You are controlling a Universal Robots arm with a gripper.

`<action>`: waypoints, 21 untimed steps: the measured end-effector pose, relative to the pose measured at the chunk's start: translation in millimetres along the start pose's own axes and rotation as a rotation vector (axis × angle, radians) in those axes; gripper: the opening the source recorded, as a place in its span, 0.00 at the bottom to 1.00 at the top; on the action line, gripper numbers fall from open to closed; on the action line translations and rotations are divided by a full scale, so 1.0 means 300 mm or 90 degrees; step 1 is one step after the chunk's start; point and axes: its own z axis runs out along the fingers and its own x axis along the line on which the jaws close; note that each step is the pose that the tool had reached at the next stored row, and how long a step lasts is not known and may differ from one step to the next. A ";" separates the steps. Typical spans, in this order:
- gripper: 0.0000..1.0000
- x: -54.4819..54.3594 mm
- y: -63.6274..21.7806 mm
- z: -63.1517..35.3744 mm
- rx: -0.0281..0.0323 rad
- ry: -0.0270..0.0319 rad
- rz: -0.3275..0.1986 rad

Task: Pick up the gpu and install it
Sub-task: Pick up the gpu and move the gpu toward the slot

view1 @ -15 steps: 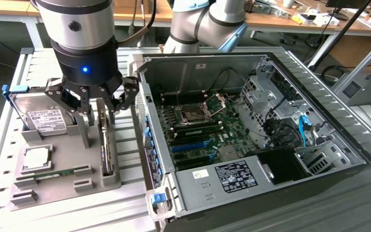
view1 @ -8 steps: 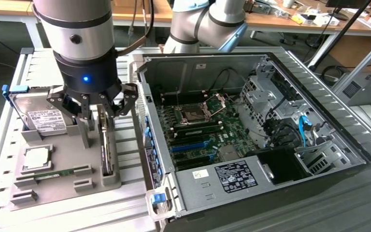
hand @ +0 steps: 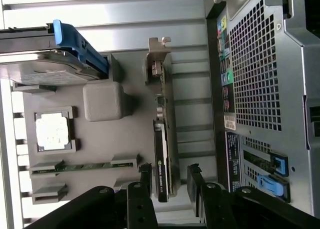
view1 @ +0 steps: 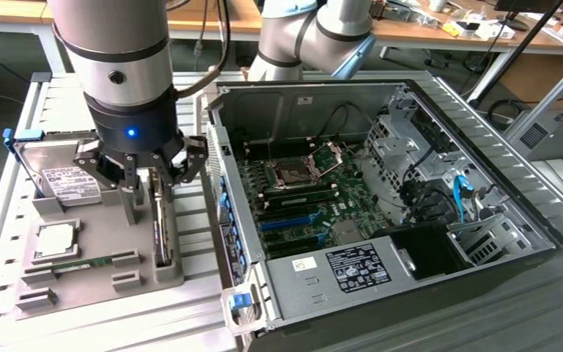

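Claw [hand: 170, 174] spread astride the graphics card [hand: 164, 139] in wrist view; exterior view puts card at claw's five o'clock.

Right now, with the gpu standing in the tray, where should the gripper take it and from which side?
Top long edge of the gpu, pinched across its flat faces, coming straight down, I'd say. It stands on edge in the gray tray, so its lower edge is hidden and the faces are free. Keep off the metal bracket end. The open gripper hangs above it.
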 end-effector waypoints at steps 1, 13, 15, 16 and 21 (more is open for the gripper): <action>0.42 0.001 0.000 0.007 0.0000 0.0000 0.000; 0.42 0.003 -0.002 0.047 0.0001 0.0000 0.000; 0.44 0.003 -0.002 0.047 0.0001 0.0000 0.000; 0.50 0.003 -0.002 0.047 0.0001 0.0000 0.000; 0.50 0.004 -0.003 0.075 0.0001 0.0000 0.000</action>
